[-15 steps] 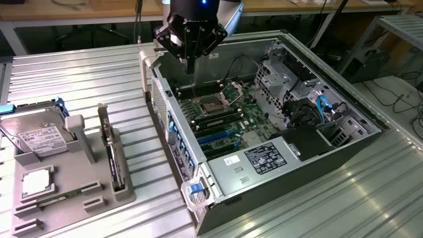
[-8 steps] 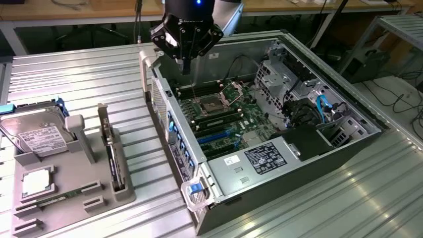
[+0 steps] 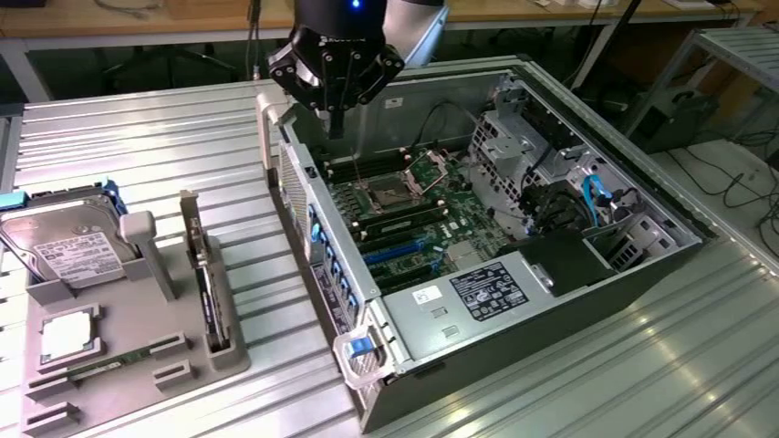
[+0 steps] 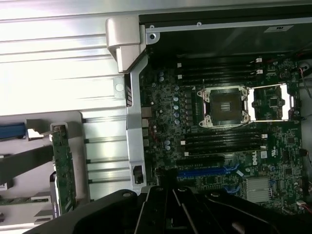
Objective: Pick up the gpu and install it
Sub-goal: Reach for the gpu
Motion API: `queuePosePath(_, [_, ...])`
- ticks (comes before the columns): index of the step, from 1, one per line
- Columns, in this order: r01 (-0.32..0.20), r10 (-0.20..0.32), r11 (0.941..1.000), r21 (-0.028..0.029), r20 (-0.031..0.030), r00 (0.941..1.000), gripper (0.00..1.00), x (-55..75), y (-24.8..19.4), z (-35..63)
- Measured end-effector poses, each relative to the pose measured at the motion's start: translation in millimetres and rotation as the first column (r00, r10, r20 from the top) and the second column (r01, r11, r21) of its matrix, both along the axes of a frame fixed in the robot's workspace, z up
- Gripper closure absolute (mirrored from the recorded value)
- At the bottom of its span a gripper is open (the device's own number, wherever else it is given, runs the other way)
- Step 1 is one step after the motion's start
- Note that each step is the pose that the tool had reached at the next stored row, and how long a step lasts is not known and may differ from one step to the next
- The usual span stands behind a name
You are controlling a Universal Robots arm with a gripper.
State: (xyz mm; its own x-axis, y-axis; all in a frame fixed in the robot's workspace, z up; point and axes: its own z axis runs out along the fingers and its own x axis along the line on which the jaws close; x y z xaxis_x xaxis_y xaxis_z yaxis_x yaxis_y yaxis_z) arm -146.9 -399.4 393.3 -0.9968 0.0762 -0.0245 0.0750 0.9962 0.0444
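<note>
Gpu [image 3: 213,301] stands edgewise in gray holder [image 3: 134,319]; jaws clenched empty above computer case [image 3: 535,365].

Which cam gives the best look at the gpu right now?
Wrist view: the gpu shows the green face of its board, standing on edge in the gray holder. In the exterior view it is nearly edge-on, just a thin dark strip in the holder's slot.
</note>
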Motion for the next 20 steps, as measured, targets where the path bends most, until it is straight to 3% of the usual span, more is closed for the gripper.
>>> queuePosePath(20, [0.000,0.000,1.0000,0.0001,0.0001,1.0000,0.89,-23.2,-0.5,0.0])
